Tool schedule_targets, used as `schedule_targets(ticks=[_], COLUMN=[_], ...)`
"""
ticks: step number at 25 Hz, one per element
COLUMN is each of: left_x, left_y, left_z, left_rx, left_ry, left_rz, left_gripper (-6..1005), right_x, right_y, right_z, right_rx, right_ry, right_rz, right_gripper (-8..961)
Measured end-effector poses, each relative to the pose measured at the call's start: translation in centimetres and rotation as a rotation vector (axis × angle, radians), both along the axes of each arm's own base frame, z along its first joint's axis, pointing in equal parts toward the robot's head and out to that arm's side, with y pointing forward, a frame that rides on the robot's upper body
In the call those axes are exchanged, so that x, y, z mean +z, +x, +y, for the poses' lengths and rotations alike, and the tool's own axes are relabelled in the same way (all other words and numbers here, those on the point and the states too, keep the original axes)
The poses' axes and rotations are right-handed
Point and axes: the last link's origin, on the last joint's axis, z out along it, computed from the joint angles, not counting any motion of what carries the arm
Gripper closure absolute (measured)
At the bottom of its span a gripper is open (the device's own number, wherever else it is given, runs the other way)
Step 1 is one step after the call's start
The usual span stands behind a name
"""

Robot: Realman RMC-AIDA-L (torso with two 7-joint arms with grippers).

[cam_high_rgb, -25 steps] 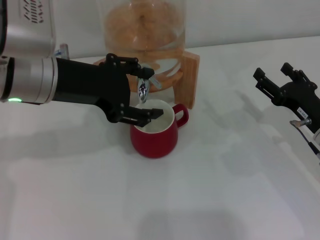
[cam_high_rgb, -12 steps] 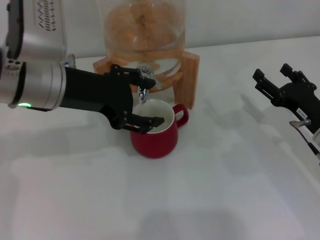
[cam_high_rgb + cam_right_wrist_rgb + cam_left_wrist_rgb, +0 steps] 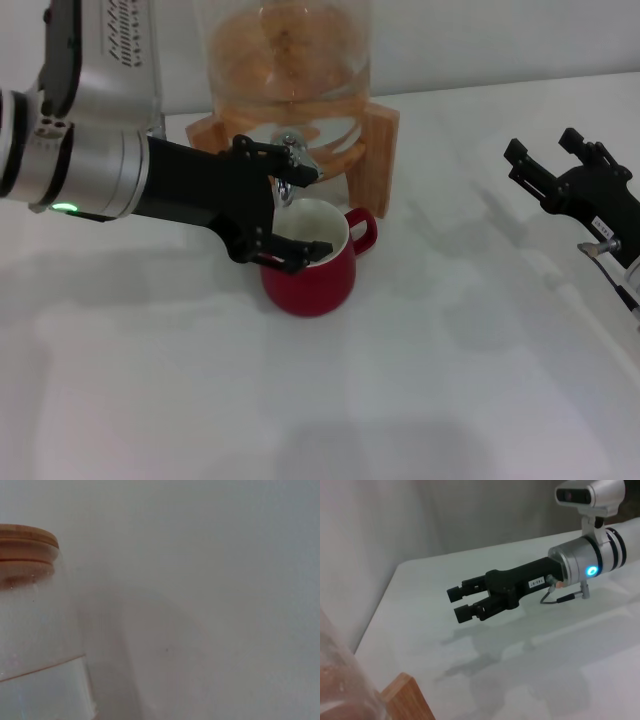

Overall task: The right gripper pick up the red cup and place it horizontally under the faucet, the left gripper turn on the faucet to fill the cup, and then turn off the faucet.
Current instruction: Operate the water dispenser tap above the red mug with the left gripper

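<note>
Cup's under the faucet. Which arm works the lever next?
Left. The left gripper is open right at the faucet above the red cup; the right gripper sits far off, open.

Squat glossy dark-red ceramic mug point(image 3: 310, 270) with white interior; small shiny chrome tap point(image 3: 287, 180); black-fingered left gripper point(image 3: 292, 212), silver wrist, green light; black right gripper point(image 3: 556, 165); light-brown wooden stand point(image 3: 378, 160); white table point(image 3: 450, 380).

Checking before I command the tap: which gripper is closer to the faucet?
Left. The left gripper brackets the faucet above the red cup; the right gripper hangs far off, open.
</note>
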Motion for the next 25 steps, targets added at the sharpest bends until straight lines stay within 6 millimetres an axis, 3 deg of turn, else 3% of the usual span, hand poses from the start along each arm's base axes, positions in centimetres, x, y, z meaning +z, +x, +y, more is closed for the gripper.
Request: schedule_targets(ticks=[25], left_x=[-1.0], left_y=[1.5], left_z=[1.1], left_rx=[-0.036], left_ry=[-0.001], left_rz=[0.042], left_gripper=[182], right_x=[0.2], right_y=[-0.1], right_z=[0.1], right_rx=[0.003], right_ry=[0.009], right_rz=[0.002], right_gripper=[92])
